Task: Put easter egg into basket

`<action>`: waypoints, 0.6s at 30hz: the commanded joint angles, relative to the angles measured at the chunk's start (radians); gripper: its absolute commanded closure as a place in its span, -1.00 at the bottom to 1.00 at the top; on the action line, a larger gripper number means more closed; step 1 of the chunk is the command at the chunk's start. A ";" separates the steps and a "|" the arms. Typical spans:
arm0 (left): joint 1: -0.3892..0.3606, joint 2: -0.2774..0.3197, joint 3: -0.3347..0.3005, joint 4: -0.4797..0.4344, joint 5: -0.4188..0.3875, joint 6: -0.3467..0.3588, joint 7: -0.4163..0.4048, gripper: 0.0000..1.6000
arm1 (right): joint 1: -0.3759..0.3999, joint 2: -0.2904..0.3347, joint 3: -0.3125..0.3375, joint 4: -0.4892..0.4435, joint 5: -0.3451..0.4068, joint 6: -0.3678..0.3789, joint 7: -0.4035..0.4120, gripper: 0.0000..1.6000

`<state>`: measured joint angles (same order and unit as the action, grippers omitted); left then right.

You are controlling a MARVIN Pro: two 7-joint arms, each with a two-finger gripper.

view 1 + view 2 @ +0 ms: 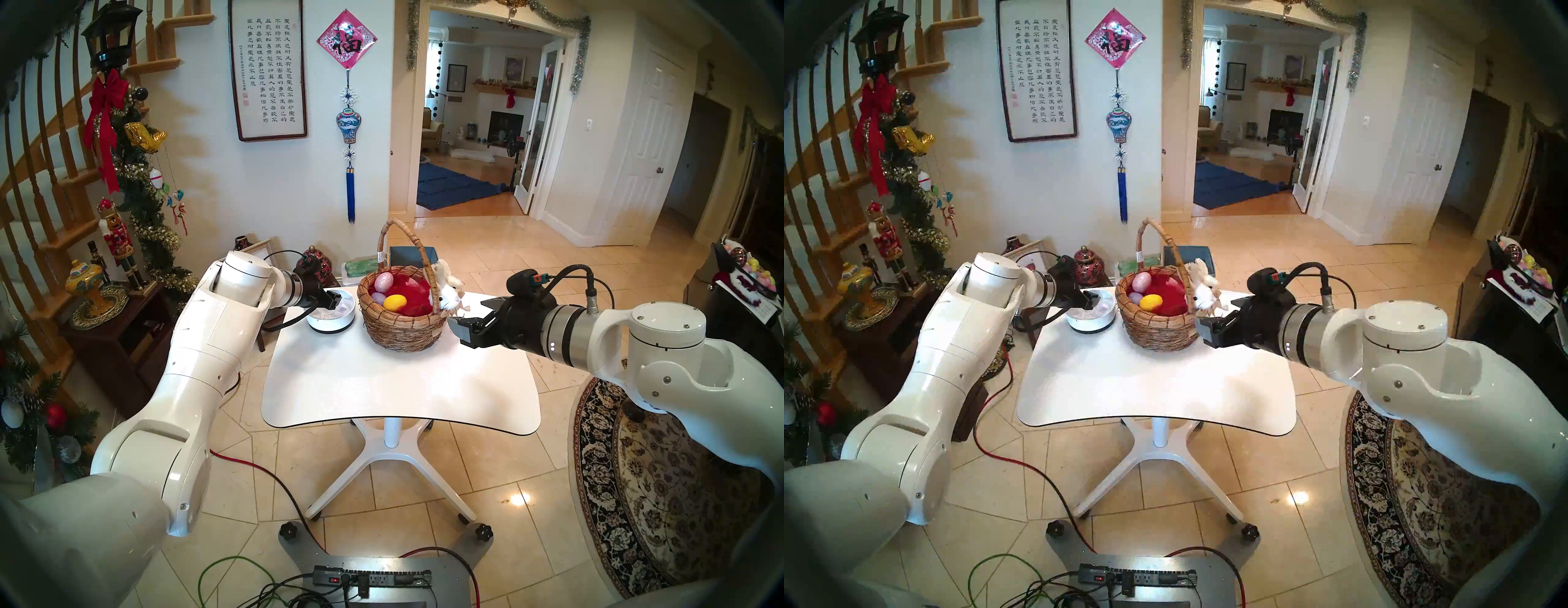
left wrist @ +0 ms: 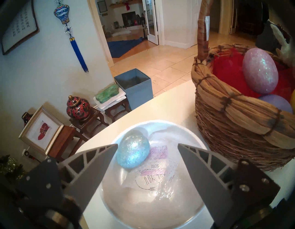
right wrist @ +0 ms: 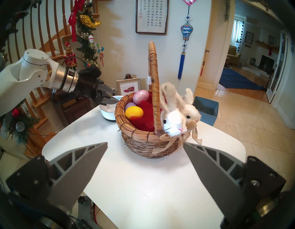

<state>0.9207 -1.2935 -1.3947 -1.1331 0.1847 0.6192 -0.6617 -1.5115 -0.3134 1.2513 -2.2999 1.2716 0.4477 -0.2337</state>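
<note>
A glittery pale-blue egg [image 2: 133,153] is lying in the white bowl [image 2: 198,144] at the bench's [image 1: 399,390] far-left edge, just beside the basket [image 1: 401,325]. The left hand [image 2: 147,152] is hovering wide open over it, empty. The right hand [image 3: 145,149] is gaping, empty, near the basket's bunnies [image 3: 174,123]. Pink, lilac and yellow eggs are sitting on the red lining.

The room is brightly lit. A glare spot is seen on the floor tiles [image 1: 521,499]. Edges are bent and dark.
</note>
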 commanded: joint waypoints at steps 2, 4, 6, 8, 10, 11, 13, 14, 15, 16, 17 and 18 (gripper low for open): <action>-0.045 0.002 0.001 0.012 0.001 -0.026 -0.005 -0.68 | 0.010 -0.001 0.009 -0.001 -0.002 -0.003 0.000 -1.00; -0.050 0.006 0.009 0.018 0.005 -0.028 -0.012 -0.69 | 0.010 -0.001 0.009 -0.001 -0.002 -0.003 0.000 -1.00; -0.053 0.009 0.016 0.024 0.010 -0.031 -0.017 -0.70 | 0.010 -0.001 0.009 -0.001 -0.002 -0.003 0.000 -1.00; -0.057 0.012 0.024 0.032 0.014 -0.035 -0.023 -0.72 | 0.010 -0.001 0.009 -0.001 -0.002 -0.003 0.000 -1.00; -0.060 0.013 0.029 0.039 0.018 -0.038 -0.028 -0.72 | 0.010 -0.001 0.008 -0.001 -0.002 -0.003 0.000 -1.00; -0.060 0.013 0.031 0.041 0.019 -0.040 -0.029 -0.73 | 0.010 -0.001 0.008 -0.001 -0.002 -0.003 0.000 -1.00; -0.062 0.013 0.034 0.046 0.022 -0.043 -0.030 -0.73 | 0.010 -0.001 0.008 -0.001 -0.002 -0.003 0.000 -1.00; -0.063 0.013 0.038 0.049 0.025 -0.044 -0.031 -0.73 | 0.010 -0.001 0.008 -0.001 -0.002 -0.003 0.000 -1.00; -0.064 0.014 0.041 0.051 0.027 -0.045 -0.032 -0.73 | 0.010 -0.001 0.008 -0.001 -0.002 -0.003 0.000 -1.00; -0.065 0.013 0.043 0.055 0.030 -0.048 -0.032 -0.72 | 0.010 -0.001 0.008 -0.001 -0.002 -0.003 0.000 -1.00; -0.065 0.013 0.044 0.057 0.030 -0.049 -0.032 -0.72 | 0.010 -0.001 0.008 -0.001 -0.002 -0.003 0.000 -1.00; -0.067 0.013 0.045 0.059 0.032 -0.050 -0.032 -0.70 | 0.010 -0.001 0.008 -0.001 -0.002 -0.003 0.000 -1.00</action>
<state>0.8900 -1.2773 -1.3506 -1.0761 0.2149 0.5824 -0.6936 -1.5115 -0.3134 1.2512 -2.3000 1.2716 0.4477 -0.2337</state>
